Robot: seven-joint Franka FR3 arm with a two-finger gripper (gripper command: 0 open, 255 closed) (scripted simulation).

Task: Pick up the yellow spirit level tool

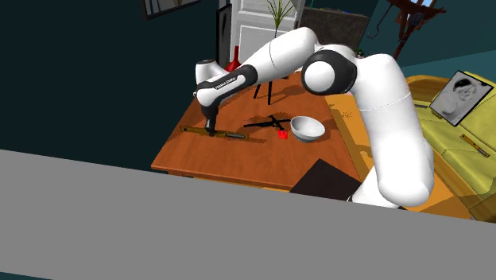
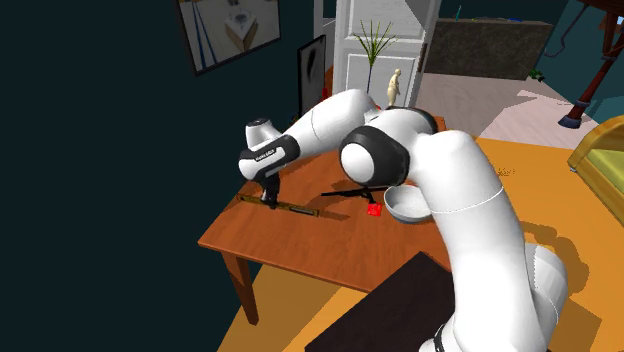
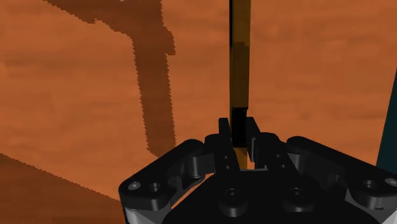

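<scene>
Reaching down in the shoulder view, the gripper (image 1: 211,131) meets the spirit level (image 1: 237,136), which lies flat on the wooden table (image 1: 238,167). From the second exterior view, the contact sits slightly off the bar's middle. At the wrist, both fingers (image 3: 224,130) press against the narrow yellow bar, so the grasp looks made. Next comes a straight lift, and the longer end may dip as it rises.

The table (image 1: 230,159) is reddish wood, grain showing, smooth with a dull sheen. The arm (image 1: 389,119) has a glossy white shell; the gripper (image 3: 238,127) is matt black. The level (image 3: 239,63) is matt yellow.
</scene>
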